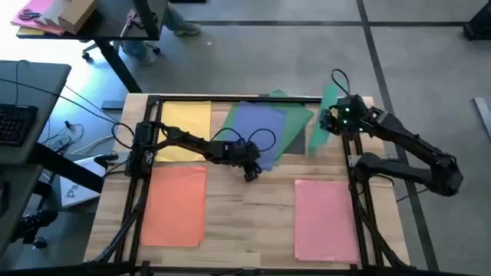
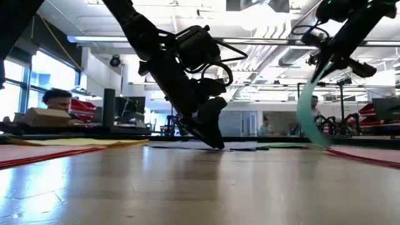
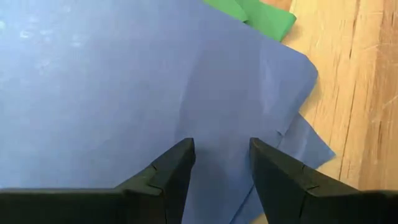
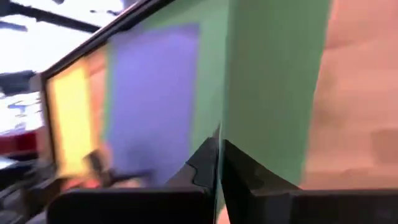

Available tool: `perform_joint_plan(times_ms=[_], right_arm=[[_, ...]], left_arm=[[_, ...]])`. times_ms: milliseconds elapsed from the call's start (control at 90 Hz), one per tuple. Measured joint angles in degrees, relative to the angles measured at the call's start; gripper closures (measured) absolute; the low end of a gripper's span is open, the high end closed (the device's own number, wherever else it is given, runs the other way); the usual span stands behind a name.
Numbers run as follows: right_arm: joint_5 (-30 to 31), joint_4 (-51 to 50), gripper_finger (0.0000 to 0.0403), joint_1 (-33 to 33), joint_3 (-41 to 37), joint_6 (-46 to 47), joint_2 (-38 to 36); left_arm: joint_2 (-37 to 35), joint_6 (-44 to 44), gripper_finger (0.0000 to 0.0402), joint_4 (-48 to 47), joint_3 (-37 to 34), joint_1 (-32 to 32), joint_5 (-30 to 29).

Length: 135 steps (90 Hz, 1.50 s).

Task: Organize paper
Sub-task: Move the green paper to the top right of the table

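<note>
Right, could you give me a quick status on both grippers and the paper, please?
Left gripper open, down on the blue sheet. Right gripper shut on a green sheet, lifted clear of the table. Nothing blocking.

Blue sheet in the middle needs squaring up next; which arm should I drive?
Left, probably. Its claw is open right over the blue sheet, fingers down at the near edge. The right claw is shut on a green sheet held up off the table, so it's busy.
</note>
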Motion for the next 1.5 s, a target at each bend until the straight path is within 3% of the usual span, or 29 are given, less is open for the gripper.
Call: perform_joint_plan(times_ms=[144, 389, 589, 678, 878, 1033, 1256, 1500], right_arm=[[-10.07, 2.38, 0.0403, 0.01, 0.00, -7.18, -3.82], [-16.43, 9.50, 0.0403, 0.02, 0.02, -17.95, -6.31], [-1.44, -12.43, 0.0403, -0.15, -0.09, -17.93, -3.03], [4.21, -16.82, 0.0403, -0.69, -0.09, -16.38, -1.77], [10.24, -13.89, 0.0403, -0.86, -0.53, -10.34, 2.40], [11.70, -10.97, 0.0403, -0.83, -7.02, -4.43, 6.43], [26.06, -8.94, 0.0403, 0.72, -10.12, 6.13, 5.45], [22.43, -4.72, 0.0403, 0.68, -13.40, 2.00, 7.62]], left_arm=[[0.00, -1.75, 0.0257, 0.00, 0.00, 0.00, -0.02], [-0.01, -2.78, 0.0257, 0.08, -0.02, 0.00, -0.06], [-0.01, -2.78, 0.0257, 0.33, -0.02, 0.00, -0.04], [-0.01, -2.77, 0.0257, 0.42, -0.04, 0.00, -0.05], [0.01, -2.74, 0.0257, 0.58, -0.04, 0.00, -0.18], [0.01, -2.74, 0.0257, 0.85, -0.04, 0.11, -0.43], [-0.01, -2.78, 0.0257, 0.87, -0.04, 0.11, -0.42], [-0.01, -2.79, 0.0257, 2.26, -0.04, 0.43, -0.62]])
